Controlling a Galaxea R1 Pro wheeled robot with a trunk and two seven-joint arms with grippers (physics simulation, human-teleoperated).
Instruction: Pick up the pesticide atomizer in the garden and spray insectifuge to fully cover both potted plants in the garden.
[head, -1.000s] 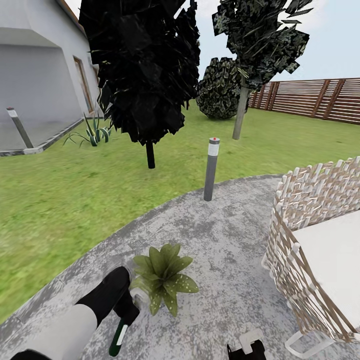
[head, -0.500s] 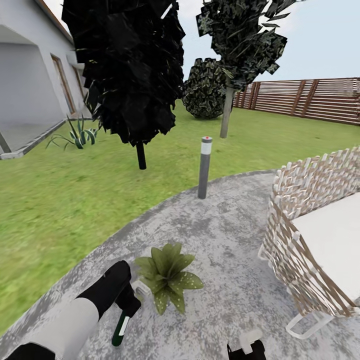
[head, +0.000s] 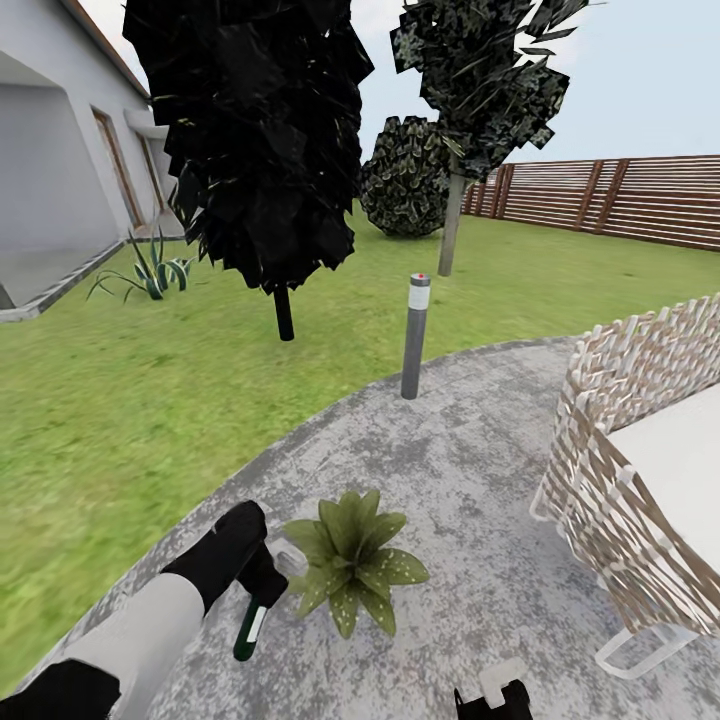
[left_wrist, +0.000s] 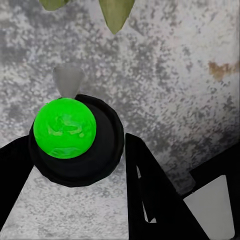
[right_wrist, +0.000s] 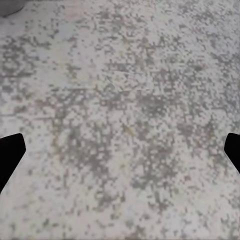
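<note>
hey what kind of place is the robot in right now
It looks like a home garden or backyard: a green lawn, a brown slatted wooden fence along the far side, and a round grey stone patio with a small potted plant on it.

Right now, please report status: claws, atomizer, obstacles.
Left claw shut on pesticide atomizer, beside potted plant. Right claw open over patio. Nothing between atomizer and plant.

Head looks forward-down; both wrists face the patio (head: 470, 470) closely.

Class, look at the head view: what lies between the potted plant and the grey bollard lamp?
Nothing: bare stone patio runs from the potted plant to the bollard lamp.
</note>
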